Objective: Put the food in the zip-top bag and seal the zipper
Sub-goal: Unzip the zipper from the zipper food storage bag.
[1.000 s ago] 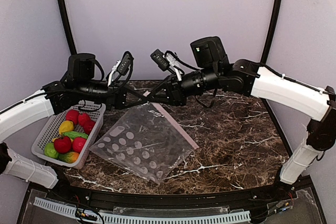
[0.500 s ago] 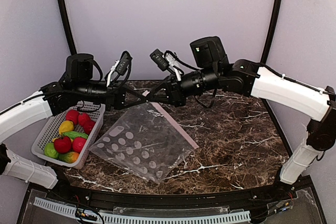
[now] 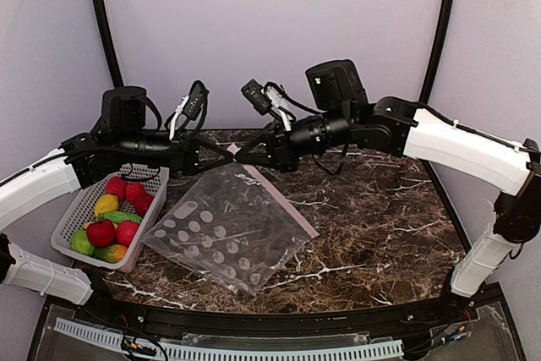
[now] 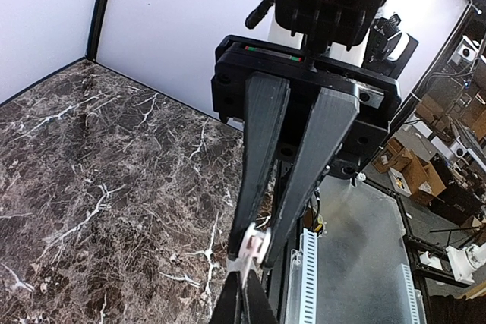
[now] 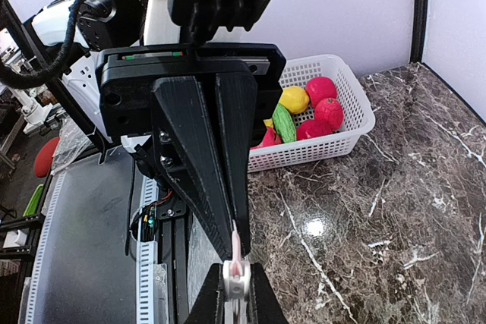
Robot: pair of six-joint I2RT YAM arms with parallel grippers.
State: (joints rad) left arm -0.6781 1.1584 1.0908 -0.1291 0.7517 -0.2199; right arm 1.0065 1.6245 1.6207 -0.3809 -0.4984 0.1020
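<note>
**Bag gripped at its zipper, nothing packed yet**

The large clear zip-top bag printed with white dots (image 3: 224, 238) lies empty on the dark marble worktop (image 3: 380, 209), its far corner raised. There the left arm's fingers (image 5: 197, 165) and the right arm's fingers (image 4: 262, 149) are both clamped on the pale pink zipper strip (image 3: 283, 202). The glossy toy fruits and vegetables (image 3: 114, 217) all sit in the white mesh basket (image 3: 69, 219). Opening, filling and sealing look undone.

Dark marbled table (image 3: 380, 217), white mesh basket (image 3: 78, 207) at left, zip-top bag (image 3: 224, 230) lying mid-table
</note>
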